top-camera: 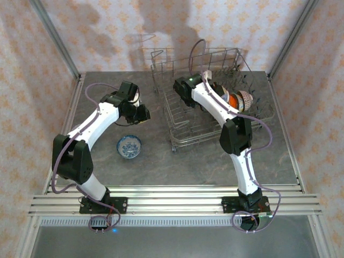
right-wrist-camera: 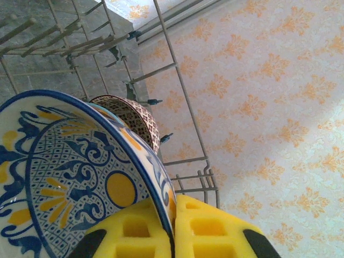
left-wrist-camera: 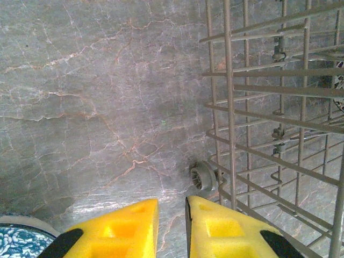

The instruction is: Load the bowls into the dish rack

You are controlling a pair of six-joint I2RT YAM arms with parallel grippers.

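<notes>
Your table (top-camera: 183, 161) is grey marbled stone, boxed in by floral walls (top-camera: 32, 54) and metal posts. The rack (top-camera: 188, 141) sits toward the far right, with its left side facing open tabletop.

Your left gripper (top-camera: 144, 114) hangs over that bare stretch, just beside the rack's left side. Its jaws are narrow, with a slim gap and nothing between them. In the left wrist view a small rack wheel (left-wrist-camera: 203, 177) lies just ahead of the fingertips.

The blue bowl (top-camera: 129, 146) sits alone on the table nearer you, well apart from the rack, with free surface all round it.

Your right arm reaches into the rack, where the right gripper (right-wrist-camera: 173, 209) pinches the rim of a blue-yellow bowl (right-wrist-camera: 70, 172) held on edge. Just behind it a brown bowl (right-wrist-camera: 131, 115) stands on edge near the rack's side wires. You cannot tell whether the two touch. From above, an orange bowl (top-camera: 234, 100) stands beside the brown one at the rack's right end.
</notes>
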